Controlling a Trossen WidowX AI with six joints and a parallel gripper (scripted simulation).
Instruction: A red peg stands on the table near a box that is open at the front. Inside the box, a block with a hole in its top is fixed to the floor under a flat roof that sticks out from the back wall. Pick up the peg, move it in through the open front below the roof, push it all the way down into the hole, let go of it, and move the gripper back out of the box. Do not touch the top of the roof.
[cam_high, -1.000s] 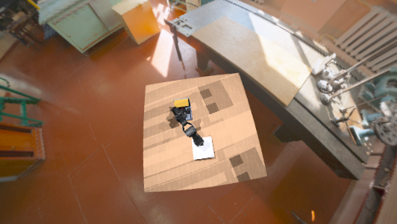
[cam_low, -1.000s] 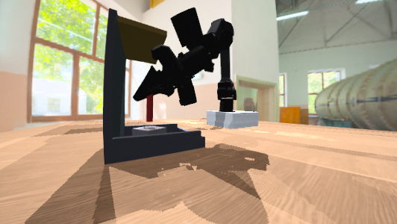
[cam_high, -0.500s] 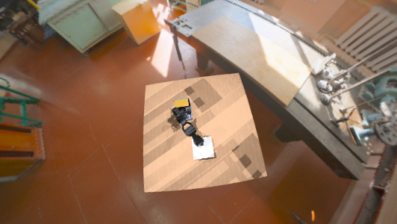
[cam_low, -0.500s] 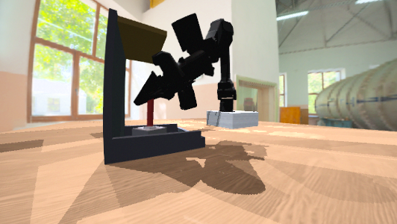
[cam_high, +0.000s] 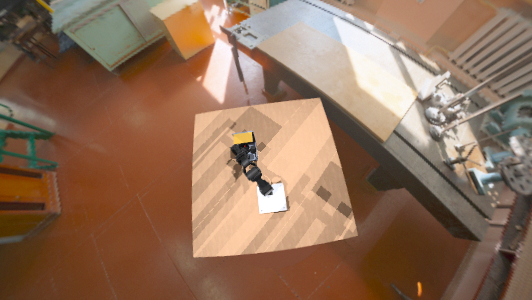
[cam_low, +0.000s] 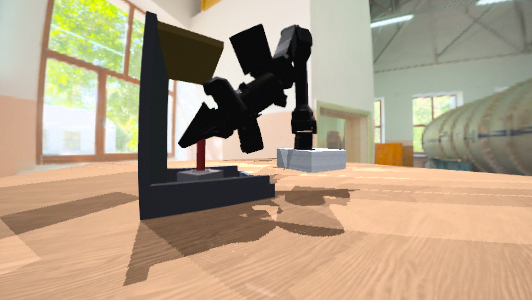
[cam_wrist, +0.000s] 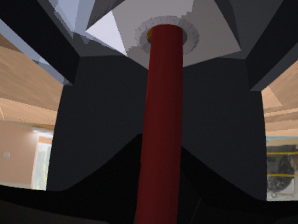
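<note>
The red peg (cam_low: 200, 156) (cam_wrist: 164, 105) stands upright inside the box (cam_low: 210, 196) (cam_wrist: 110, 110). My gripper (cam_low: 192, 136) (cam_wrist: 152, 142) is shut on the peg's upper part, below the roof (cam_high: 243, 138) (cam_low: 189, 56). The peg's lower end is at the hole of the grey block (cam_low: 186, 176) (cam_wrist: 215, 42). In the wrist view the pale rim of the hole shows around that end, with a bit of orange at its left. How far the end is inside the hole cannot be told. Most of the peg's length shows above the block.
The box's back wall (cam_low: 152, 130) rises beyond the fingers. Low side walls flank the block. The roof's front edge is close to the upper part of the gripper in the exterior view. The arm's white base (cam_high: 272, 201) (cam_low: 322, 161) stands outside the open front.
</note>
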